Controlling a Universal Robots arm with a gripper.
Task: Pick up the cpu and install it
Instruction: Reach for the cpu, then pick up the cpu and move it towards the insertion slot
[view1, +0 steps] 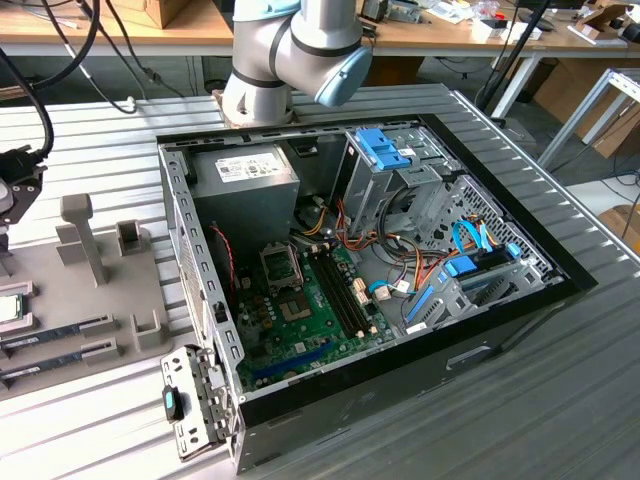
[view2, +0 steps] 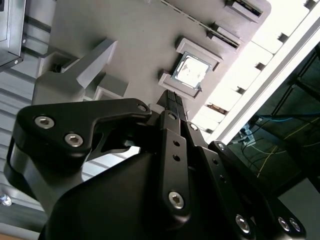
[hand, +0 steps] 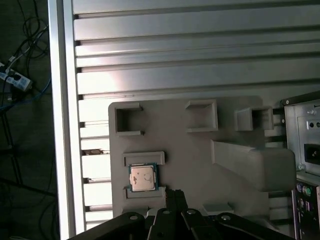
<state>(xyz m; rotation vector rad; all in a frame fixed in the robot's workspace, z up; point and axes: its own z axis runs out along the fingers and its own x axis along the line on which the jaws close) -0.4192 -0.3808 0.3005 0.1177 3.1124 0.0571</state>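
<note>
The cpu (hand: 143, 177), a small square chip with a silver top and green rim, lies flat in a recess of the grey holder tray (hand: 200, 160). In the second wrist view the cpu (view2: 190, 70) sits just beyond my gripper (view2: 172, 97), whose two black fingers are pressed together with nothing between them. My gripper (hand: 172, 196) hovers above the tray, close beside the chip and not touching it. At the exterior view's far left the cpu (view1: 8, 308) shows at the picture's edge. The empty socket (view1: 278, 264) sits on the green motherboard inside the open computer case (view1: 400, 380).
The grey tray (view1: 110, 300) also carries an upright post (view1: 85, 235) and long memory sticks (view1: 60, 330). The case's metal wall (view1: 190, 260) stands between tray and motherboard. Cables, a blue drive bracket (view1: 385, 150) and the power supply (view1: 245, 172) crowd the case.
</note>
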